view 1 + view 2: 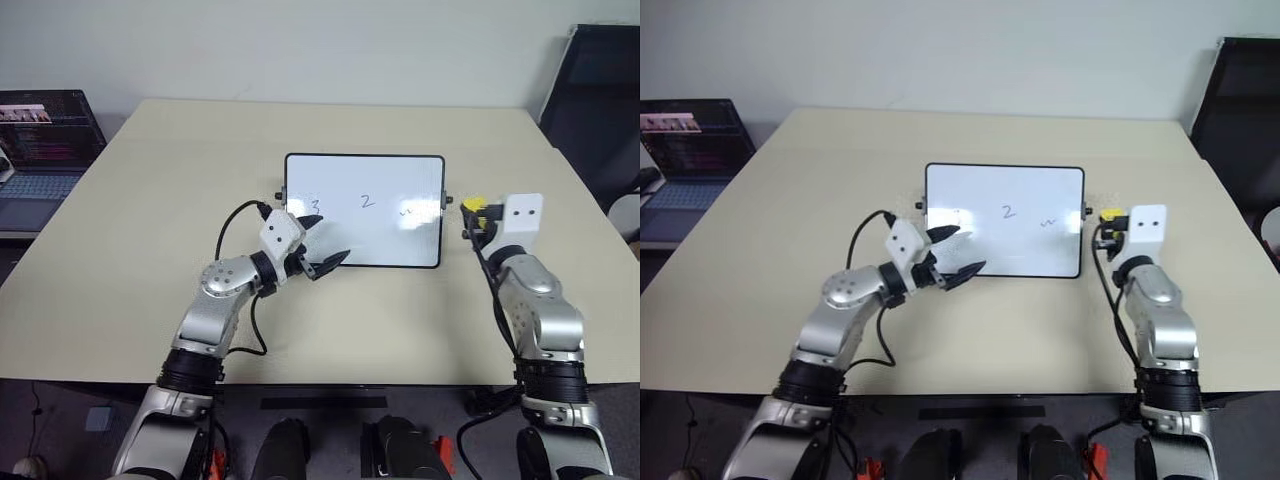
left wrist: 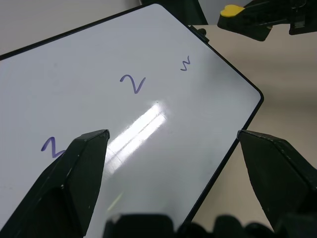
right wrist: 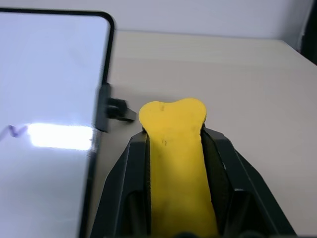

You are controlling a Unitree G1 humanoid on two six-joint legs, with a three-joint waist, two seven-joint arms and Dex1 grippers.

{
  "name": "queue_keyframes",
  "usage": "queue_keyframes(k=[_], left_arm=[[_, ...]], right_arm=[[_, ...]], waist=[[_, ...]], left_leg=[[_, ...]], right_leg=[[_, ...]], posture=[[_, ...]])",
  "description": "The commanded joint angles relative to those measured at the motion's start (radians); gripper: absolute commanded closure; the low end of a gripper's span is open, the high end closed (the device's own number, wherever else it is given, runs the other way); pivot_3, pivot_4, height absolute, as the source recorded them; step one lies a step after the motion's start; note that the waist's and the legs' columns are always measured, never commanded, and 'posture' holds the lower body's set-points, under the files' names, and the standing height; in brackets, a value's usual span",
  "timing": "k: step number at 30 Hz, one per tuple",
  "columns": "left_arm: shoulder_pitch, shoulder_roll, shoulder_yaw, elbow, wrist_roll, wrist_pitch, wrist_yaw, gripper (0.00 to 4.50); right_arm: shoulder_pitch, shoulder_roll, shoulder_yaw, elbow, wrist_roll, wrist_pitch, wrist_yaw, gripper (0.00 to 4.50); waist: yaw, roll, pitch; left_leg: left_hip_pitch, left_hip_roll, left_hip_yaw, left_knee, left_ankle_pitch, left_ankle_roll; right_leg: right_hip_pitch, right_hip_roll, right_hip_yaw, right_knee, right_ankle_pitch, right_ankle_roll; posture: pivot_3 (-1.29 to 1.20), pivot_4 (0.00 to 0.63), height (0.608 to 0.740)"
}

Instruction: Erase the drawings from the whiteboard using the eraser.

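whiteboard: standing upright in the middle of the beige surface, black frame, small knobs on both short sides
drawings: a "2" mid-board, a "3" to its left partly behind the left gripper, and a faint squiggle on the right, looks like a little "w" maybe
eraser: yellow block pinched between the right gripper's fingers, just off the board's right edge by the knob
right gripper: clamped on the eraser
left gripper: fingers spread wide, holding nothing, in front of the board's lower left corner
laptop: screen on, far left, well apart from the board
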Motion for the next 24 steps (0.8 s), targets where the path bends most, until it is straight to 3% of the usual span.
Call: queue_keyframes(k=[1,16,24], left_arm=[[-0.008,-0.014,0.002,-0.052,0.017,-0.011,0.036,0.0],[-0.015,-0.022,0.004,-0.086,0.018,0.018,0.055,0.0],[-0.024,-0.018,0.008,-0.09,0.017,0.023,0.057,0.0]], right_arm=[[-0.047,0.01,0.018,-0.044,-0.009,-0.047,0.007,3.4],[-0.127,0.16,0.101,0.022,-0.019,-0.083,-0.004,3.4],[-0.105,0.154,0.147,0.044,-0.075,0.003,-0.019,3.4]], waist=[[0.001,0.0,0.0],[0.001,0.0,0.0],[0.001,0.0,0.0]], left_leg=[[0.0,0.0,0.0,0.0,0.0,0.0],[0.0,0.0,0.0,0.0,0.0,0.0],[0.0,0.0,0.0,0.0,0.0,0.0]], right_leg=[[0.0,0.0,0.0,0.0,0.0,0.0],[0.0,0.0,-0.001,0.0,0.002,-0.003],[0.0,0.0,-0.001,0.0,0.003,-0.005]], posture=[[0.0,0.15,0.74],[0.0,0.15,0.74],[0.0,0.15,0.74]])
